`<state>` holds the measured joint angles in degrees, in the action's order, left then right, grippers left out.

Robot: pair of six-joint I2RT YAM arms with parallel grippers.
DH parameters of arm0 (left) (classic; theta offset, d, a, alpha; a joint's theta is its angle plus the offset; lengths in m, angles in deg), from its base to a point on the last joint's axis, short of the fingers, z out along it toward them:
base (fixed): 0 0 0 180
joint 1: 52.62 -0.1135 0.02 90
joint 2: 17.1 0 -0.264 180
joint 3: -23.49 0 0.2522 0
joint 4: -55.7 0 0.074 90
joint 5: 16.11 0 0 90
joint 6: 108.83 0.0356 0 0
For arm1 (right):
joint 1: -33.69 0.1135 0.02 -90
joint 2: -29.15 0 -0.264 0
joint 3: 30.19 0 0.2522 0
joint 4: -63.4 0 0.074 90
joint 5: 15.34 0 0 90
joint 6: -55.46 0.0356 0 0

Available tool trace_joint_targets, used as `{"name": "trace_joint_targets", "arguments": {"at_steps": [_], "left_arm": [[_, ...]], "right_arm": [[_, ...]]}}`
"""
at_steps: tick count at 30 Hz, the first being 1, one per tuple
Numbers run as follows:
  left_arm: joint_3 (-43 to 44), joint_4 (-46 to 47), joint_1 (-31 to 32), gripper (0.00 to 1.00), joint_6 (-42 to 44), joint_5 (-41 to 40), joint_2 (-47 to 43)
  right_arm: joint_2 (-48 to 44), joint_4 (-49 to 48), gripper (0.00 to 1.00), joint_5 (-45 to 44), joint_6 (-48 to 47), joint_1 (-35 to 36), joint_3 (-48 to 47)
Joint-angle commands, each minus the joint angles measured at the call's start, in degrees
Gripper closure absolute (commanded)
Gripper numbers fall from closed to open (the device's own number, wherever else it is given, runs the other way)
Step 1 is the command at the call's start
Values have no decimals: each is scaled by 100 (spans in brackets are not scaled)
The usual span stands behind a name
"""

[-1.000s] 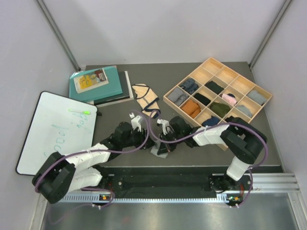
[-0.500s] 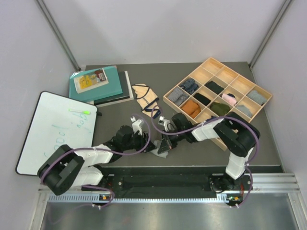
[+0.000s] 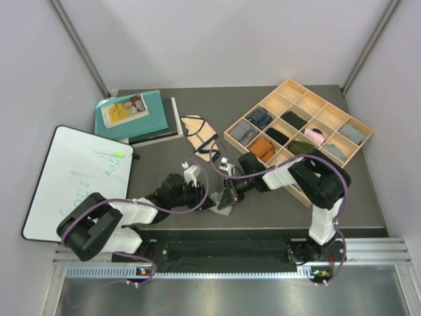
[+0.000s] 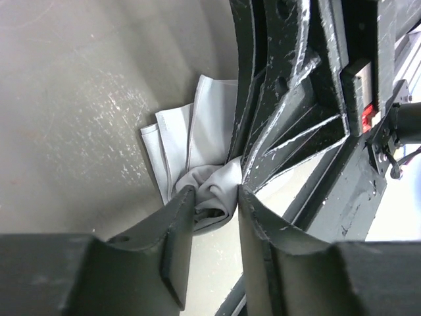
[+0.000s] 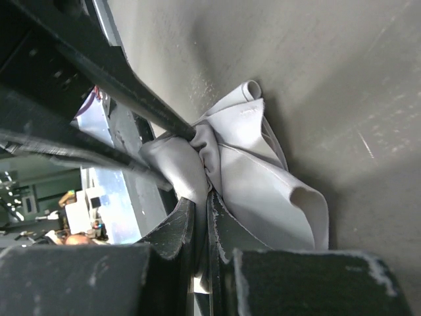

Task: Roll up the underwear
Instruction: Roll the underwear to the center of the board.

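Note:
The light-grey underwear [image 3: 222,206] lies bunched near the table's front middle, between my two grippers. My left gripper [image 3: 210,200] comes in from the left. In the left wrist view its gripper [image 4: 216,197] is still closing around a fold of the grey underwear [image 4: 197,145], not yet gripping it. My right gripper [image 3: 230,195] comes in from the right. In the right wrist view its gripper [image 5: 202,197] is shut, pinching the grey underwear [image 5: 256,178] thinly. The beige underwear with navy edging [image 3: 200,135] lies flat further back.
A wooden compartment tray [image 3: 287,83] with rolled socks and cloths stands at the back right. A stack of books [image 3: 131,115] sits at the back left. A whiteboard [image 3: 72,178] with a green marker [image 3: 108,153] leans off the left edge.
Both grippers have barely moved over the grey underwear. The left jaws have narrowed around the bunched fold. The right jaws stay shut.

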<state>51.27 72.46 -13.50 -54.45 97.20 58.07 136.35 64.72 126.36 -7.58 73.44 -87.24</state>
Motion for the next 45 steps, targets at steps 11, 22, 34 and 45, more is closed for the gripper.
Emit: {"name": "trace_joint_targets", "arguments": {"at_steps": [11,22,34,45], "left_arm": [[707,-1426,53,100,-50,-907,427],[953,-1664,44,100,-209,-872,691],[953,-1628,44,100,-174,-767,744],[1094,-1690,44,100,-147,-749,841]], "right_arm": [[-427,454,58,-741,-376,-336,74],[-1500,858,25,-960,-876,-854,277],[-754,270,22,-1400,-1237,-846,84],[-612,691,23,-1610,-1650,-117,48]]}}
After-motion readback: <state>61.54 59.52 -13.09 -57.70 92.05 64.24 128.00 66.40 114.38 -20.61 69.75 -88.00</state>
